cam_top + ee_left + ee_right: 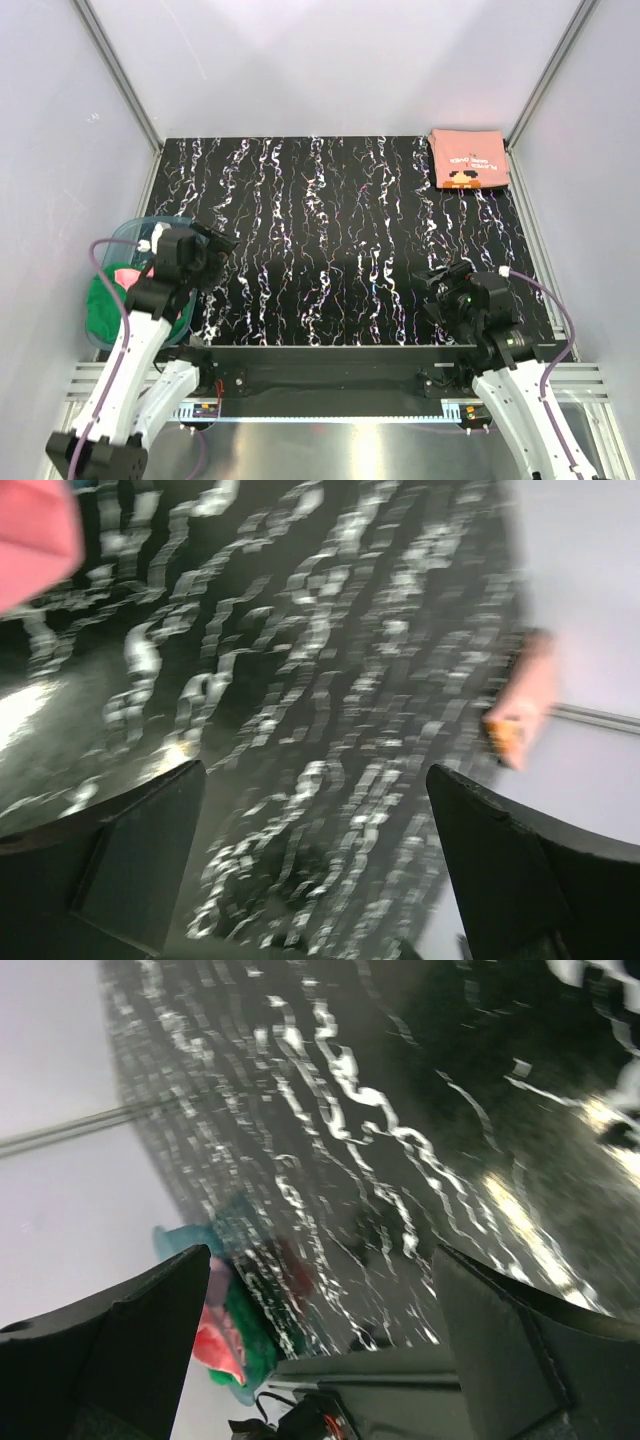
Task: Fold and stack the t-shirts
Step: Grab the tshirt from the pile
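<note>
From above, I see a black mat (330, 250) with white marbling covering the table between pale walls.

The salmon tee (468, 158) lies folded in a neat square at the mat's far right corner, its white lettering and small dark-and-orange print facing up. It is well apart from both arms.

At the left edge of the table stands a clear blue bin (150, 224). In it I can see part of the pink tee (125, 273), bunched up beside a green cloth (108, 305).

My left claw (215, 241) hovers just beside the bin, over the near left part of the mat. Its wrist view is blurred. The fingers (130, 860) are spread wide with only mat between them. A patch of the pink tee (30, 530) shows at the top left, and the salmon tee (525, 705) shows at the far right.

My right claw (441, 278) hangs over the near right part of the mat. In its wrist view the fingers (510, 1350) also stand wide apart and hold nothing. The bin (180, 1245), with its green cloth (250, 1345), shows blurred across the mat.
</note>
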